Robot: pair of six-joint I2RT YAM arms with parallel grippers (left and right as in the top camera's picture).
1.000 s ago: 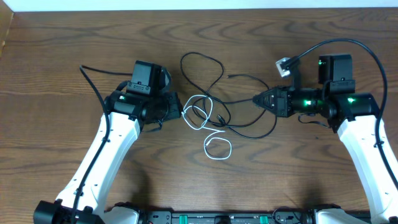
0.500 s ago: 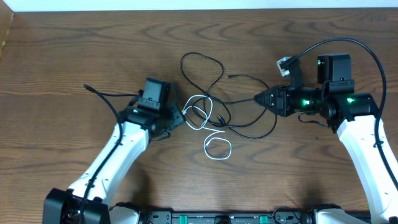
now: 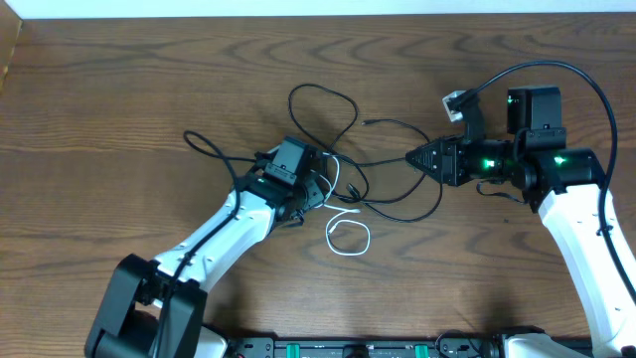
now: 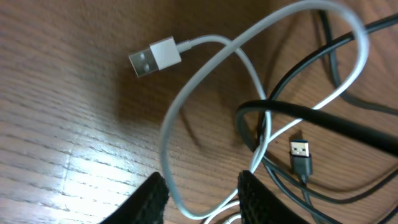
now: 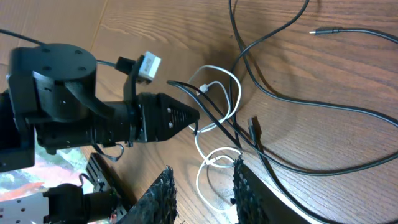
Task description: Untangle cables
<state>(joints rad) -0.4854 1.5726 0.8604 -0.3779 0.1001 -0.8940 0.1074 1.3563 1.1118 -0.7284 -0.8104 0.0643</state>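
We see both cords tangled mid-desk (image 3: 119,80), a brown wood-grain top w/ a slight sheen. The white cable (image 4: 166,143) is smooth and round, curled in a few loops. It ends in a flat, boxy white USB-A plug (image 4: 155,56) w/ a metal mouth, lying on the wood. The black cable (image 4: 311,116) is thin and matte and crosses the white loops. Its black USB plug (image 4: 300,154) lies just beside the crossing. In the overhead cam the black cord also sweeps one big open loop toward the far edge, and its slim plug tip (image 3: 370,122) lies free on the right-arm side.

The left end effector (image 3: 318,189) is over the knot. Its dark, rough-textured fingers (image 4: 152,202) stand apart w/ a moderate gap, and a run of white cable passes btw them, not pinched. The right end effector (image 5: 202,177) sits just right of the tangle. Its wrist cam shows the fingers apart w/ nothing gripped.
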